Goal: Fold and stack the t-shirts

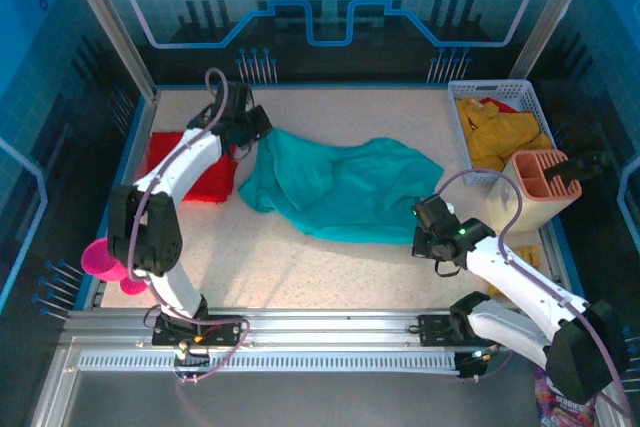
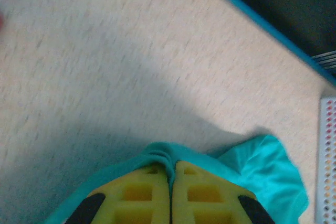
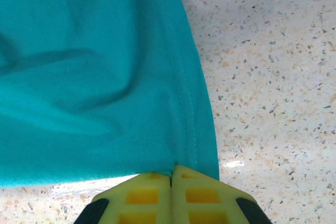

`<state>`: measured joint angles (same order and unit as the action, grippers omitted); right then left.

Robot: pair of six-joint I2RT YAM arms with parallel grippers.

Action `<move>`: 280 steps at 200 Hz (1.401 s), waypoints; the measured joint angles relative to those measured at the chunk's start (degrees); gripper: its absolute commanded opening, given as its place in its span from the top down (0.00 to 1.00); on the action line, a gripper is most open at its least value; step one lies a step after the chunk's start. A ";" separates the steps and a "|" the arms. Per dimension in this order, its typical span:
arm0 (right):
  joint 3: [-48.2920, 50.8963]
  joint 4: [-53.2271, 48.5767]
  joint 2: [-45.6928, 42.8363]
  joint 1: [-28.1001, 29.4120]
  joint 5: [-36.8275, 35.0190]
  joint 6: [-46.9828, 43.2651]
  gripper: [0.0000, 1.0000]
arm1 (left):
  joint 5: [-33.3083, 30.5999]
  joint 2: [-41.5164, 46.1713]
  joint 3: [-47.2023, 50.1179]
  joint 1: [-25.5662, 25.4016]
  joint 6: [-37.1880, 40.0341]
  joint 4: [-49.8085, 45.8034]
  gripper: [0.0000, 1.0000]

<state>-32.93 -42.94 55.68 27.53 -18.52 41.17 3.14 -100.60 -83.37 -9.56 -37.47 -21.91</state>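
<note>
I see the teal t-shirt (image 1: 345, 187) lying crumpled mid-table. L gripper (image 2: 170, 169) is clamped on its far-left edge, just beside the red t-shirt (image 1: 190, 169) — R gripper (image 3: 171, 171) pinches the hem at the near-right corner. Yellow t-shirts (image 1: 498, 135) sit in the white basket (image 1: 490, 88), far right.
</note>
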 measured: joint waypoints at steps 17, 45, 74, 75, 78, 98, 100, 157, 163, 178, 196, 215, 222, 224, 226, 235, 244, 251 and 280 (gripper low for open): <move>0.00 0.07 0.04 -0.96 0.17 0.00 1.00 | 2.54 -6.40 -8.04 2.08 -0.37 -0.79 0.85; 0.00 0.09 0.33 -1.46 1.05 -0.04 1.00 | 8.55 -23.47 -25.42 6.67 -3.50 -2.82 0.46; 0.00 0.11 0.39 -1.51 1.42 -0.04 1.00 | 11.32 -29.38 -22.56 9.84 -5.38 -3.13 0.33; 0.00 0.09 0.39 -1.51 1.44 -0.04 1.00 | 11.34 -29.27 -22.16 9.86 -5.46 -3.02 0.34; 0.00 0.09 0.39 -1.53 1.42 -0.04 1.00 | 11.37 -28.76 -20.28 9.94 -5.55 -2.73 0.34; 0.00 0.15 0.39 -1.95 1.42 -0.22 1.00 | 11.32 -22.16 -6.19 9.46 -5.57 -1.84 0.34; 0.00 0.15 0.44 -1.99 1.44 -0.24 1.00 | 11.30 -21.09 -4.66 9.29 -5.55 -1.79 0.34; -1.66 2.49 2.86 -3.02 2.95 -1.07 1.00 | 5.97 16.17 30.32 -3.52 -5.99 5.25 0.44; -2.27 2.80 3.41 -3.15 3.15 -1.16 1.00 | 5.60 17.55 32.79 -4.39 -6.71 6.56 0.46; -3.45 3.63 4.57 -3.43 3.56 -1.55 1.00 | 4.55 18.05 38.91 -5.46 -8.83 9.11 0.52; -4.26 4.42 5.11 -3.74 4.11 -1.99 1.00 | 3.82 15.37 43.45 -5.95 -10.91 10.78 0.53; -4.37 4.66 5.07 -4.04 4.24 -2.29 1.00 | 2.08 13.20 43.76 -7.43 -12.63 11.54 0.50; -4.37 4.63 5.05 -4.33 4.37 -2.43 1.00 | 1.55 13.29 43.67 -8.13 -13.38 12.37 0.48; -4.37 4.63 5.03 -4.37 4.48 -2.43 1.00 | 1.33 13.18 43.67 -8.37 -13.70 12.83 0.48; -4.37 4.63 5.03 -4.46 4.46 -2.43 1.00 | 1.09 12.96 43.65 -8.76 -13.84 13.27 0.48; -4.37 4.61 4.96 -4.74 4.59 -2.45 1.00 | -0.31 12.20 43.54 -9.75 -14.71 13.92 0.47; -4.37 4.61 4.81 -5.05 4.70 -2.51 1.00 | -1.36 11.74 43.39 -10.21 -15.82 14.32 0.46; -4.37 4.63 4.61 -5.16 4.72 -2.60 1.00 | -2.19 11.37 43.08 -10.64 -16.65 14.32 0.46; -4.37 4.59 3.30 -5.79 5.31 -2.69 1.00 | -4.92 7.85 38.42 -12.04 -18.25 9.27 0.47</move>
<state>-37.30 -38.35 58.98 21.74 -13.21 38.48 -1.78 -92.75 -44.95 -21.61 -55.72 -12.64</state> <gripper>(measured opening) 0.061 0.535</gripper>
